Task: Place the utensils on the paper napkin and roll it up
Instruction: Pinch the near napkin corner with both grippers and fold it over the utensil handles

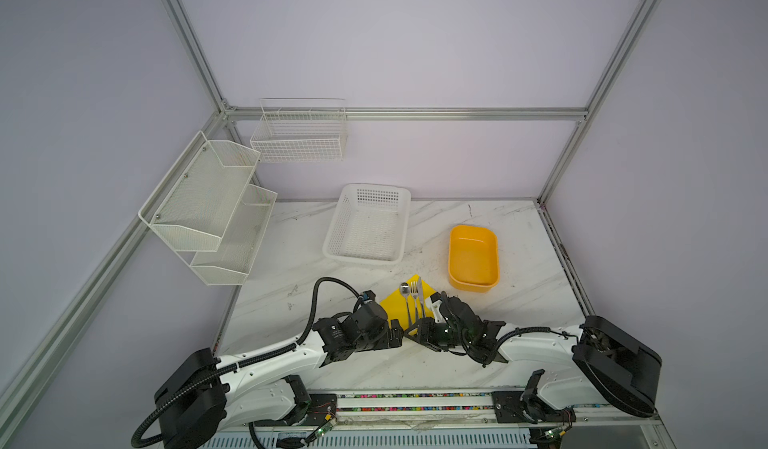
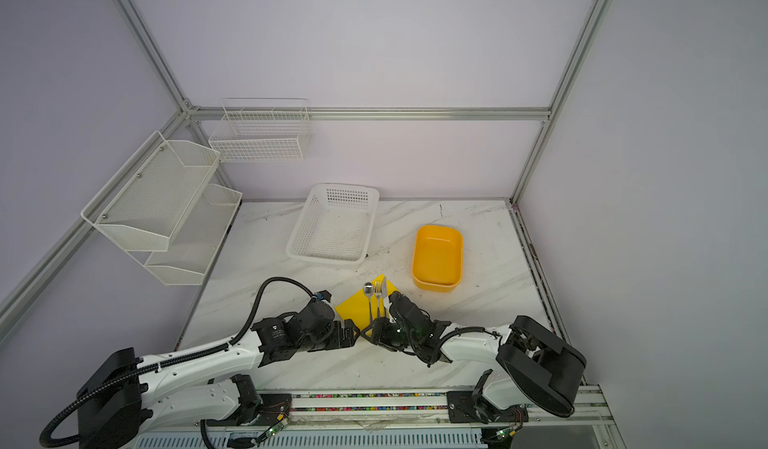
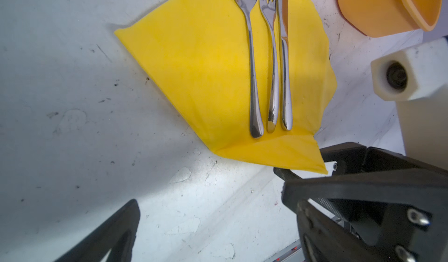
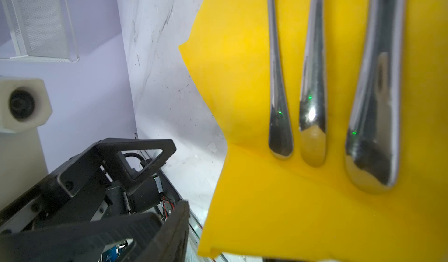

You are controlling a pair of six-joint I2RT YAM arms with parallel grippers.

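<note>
Three pcs of cutlery, a spoon (image 1: pixel 404 290), a fork (image 1: pixel 414 289) and a knife (image 1: pixel 420 295), are seen laid side by side on a yellow napkin (image 1: pixel 392 303), which is spread corner-on at the front ctr of a marble table (image 1: pixel 299 285). In both top views the spoon is placed on the left, the fork in the middle and the knife on the right, w/ heads pointed at the back wall and handles toward the robot. The napkin's near corner is shown raised off the table and creased just past the handle ends, which are left uncovered. In the left wrist view that raised corner is seen ending against the right gripper (image 1: pixel 422 330). Its jaws are partly open, not clamped on the paper. The left gripper (image 3: pixel 208 190) is held low over the table just beside the same corner, its jaws spread wide w/ bare marble btwn them. An orange tub (image 1: pixel 473 285) is pictured near the napkin's right rear, apart from it. A white basket (image 1: pixel 337 226) is set farther back by the wall. Mesh shelves (image 1: pixel 199 193) are fixed to the left wall and a wire rack (image 1: pixel 299 135) to the back wall.
</note>
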